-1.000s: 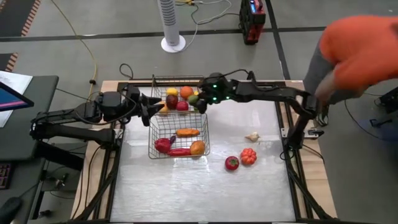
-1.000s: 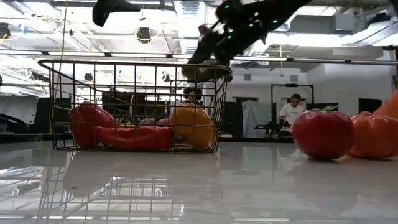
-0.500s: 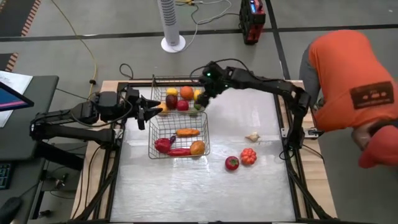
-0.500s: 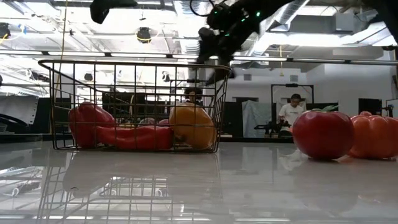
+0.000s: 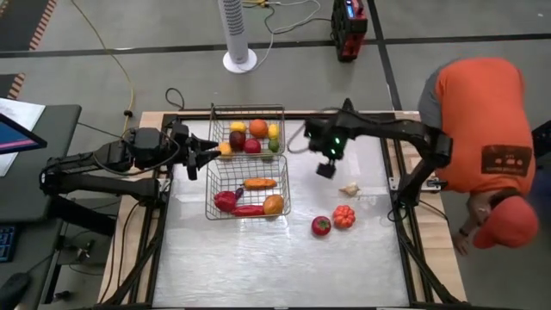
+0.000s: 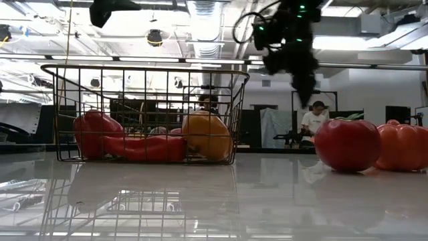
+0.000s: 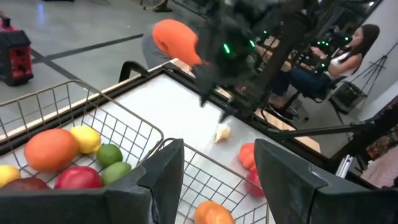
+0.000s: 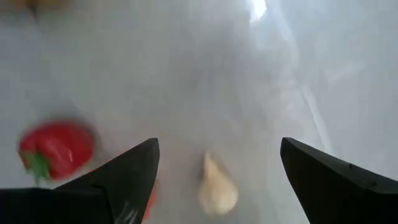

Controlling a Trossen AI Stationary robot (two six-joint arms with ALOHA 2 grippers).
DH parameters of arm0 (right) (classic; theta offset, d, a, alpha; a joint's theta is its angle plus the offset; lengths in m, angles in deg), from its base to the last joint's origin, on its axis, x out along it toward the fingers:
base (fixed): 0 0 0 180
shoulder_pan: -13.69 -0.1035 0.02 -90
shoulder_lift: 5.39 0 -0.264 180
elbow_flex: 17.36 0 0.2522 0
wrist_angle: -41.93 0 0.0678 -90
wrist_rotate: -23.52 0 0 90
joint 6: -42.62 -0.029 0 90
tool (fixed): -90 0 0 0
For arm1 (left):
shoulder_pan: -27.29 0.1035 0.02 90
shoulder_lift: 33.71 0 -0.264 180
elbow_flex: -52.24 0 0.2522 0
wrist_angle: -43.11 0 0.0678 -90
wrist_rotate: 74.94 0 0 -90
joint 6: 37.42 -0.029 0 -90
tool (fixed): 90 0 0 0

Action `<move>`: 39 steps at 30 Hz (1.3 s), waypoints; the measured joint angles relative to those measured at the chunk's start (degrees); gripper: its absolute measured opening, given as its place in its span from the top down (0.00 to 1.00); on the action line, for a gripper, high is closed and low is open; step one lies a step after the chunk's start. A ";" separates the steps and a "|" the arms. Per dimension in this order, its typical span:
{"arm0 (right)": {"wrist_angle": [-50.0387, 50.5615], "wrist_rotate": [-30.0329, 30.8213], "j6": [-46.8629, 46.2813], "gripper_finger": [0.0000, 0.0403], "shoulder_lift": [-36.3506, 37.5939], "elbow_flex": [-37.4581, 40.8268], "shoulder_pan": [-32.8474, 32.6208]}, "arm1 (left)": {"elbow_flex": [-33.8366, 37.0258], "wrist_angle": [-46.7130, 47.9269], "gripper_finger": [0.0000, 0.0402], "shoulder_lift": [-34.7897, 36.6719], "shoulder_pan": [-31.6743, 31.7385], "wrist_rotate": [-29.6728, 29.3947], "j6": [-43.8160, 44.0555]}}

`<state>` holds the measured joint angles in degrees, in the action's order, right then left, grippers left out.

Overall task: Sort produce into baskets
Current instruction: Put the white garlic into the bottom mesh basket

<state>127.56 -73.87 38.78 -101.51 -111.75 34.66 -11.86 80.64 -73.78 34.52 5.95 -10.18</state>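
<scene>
Two wire baskets stand one behind the other on the table's left part. The far basket (image 5: 248, 112) holds an orange (image 5: 257, 127), a lemon, a lime (image 5: 269, 145), a red apple and other pieces. The near basket (image 5: 215, 176) holds a carrot (image 5: 259, 182), red peppers and an orange piece. A white garlic (image 5: 349, 189), a red tomato (image 5: 320, 226) and an orange pumpkin (image 5: 344, 215) lie on the table. My right gripper (image 5: 325, 168) hangs open and empty above the table, right of the baskets, near the garlic (image 8: 217, 186). My left gripper (image 5: 196, 153) is open and empty at the baskets' left side.
A person in an orange shirt (image 5: 482, 129) bends at the table's right edge, beyond the frame rail. The bare white tabletop (image 5: 258, 258) stretches across the near half. In the low view the tomato (image 6: 348, 144) and pumpkin (image 6: 401, 147) sit right of the near basket (image 6: 144, 114).
My right gripper has swung away from above the far basket toward the table's right and near side, and now hangs above the table near the garlic. The person at the right has moved and bent lower beside the table.
</scene>
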 joint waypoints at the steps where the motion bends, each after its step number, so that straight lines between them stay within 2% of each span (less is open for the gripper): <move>1: 0.07 0.06 -0.17 0.10 0.94 2.16 -0.72 | 0.00 -0.02 0.55 0.00 0.00 -0.23 0.00; 8: -0.73 5.45 -4.21 0.10 7.02 16.26 -4.11 | 0.00 -0.04 0.55 -0.02 0.00 -1.40 0.01; 14: -2.44 6.22 -6.28 0.10 9.86 24.31 -4.57 | 0.00 -0.11 0.55 -0.02 0.00 -3.09 0.01; 28: -11.65 4.52 -6.66 0.11 9.21 33.33 -8.41 | 0.00 -0.11 0.55 -0.02 0.00 -6.78 0.00; 31: -12.82 4.50 -6.68 0.16 7.32 33.45 -8.63 | 0.00 -0.11 0.55 -0.02 -0.02 -7.46 -0.17; 39: -14.55 4.48 -6.84 0.38 2.95 32.53 -8.57 | 0.00 -0.13 0.55 -0.02 -0.02 -8.13 -0.14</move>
<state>113.01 -69.39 31.94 -98.56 -79.22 26.09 -11.86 80.51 -73.80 34.50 -2.18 -10.32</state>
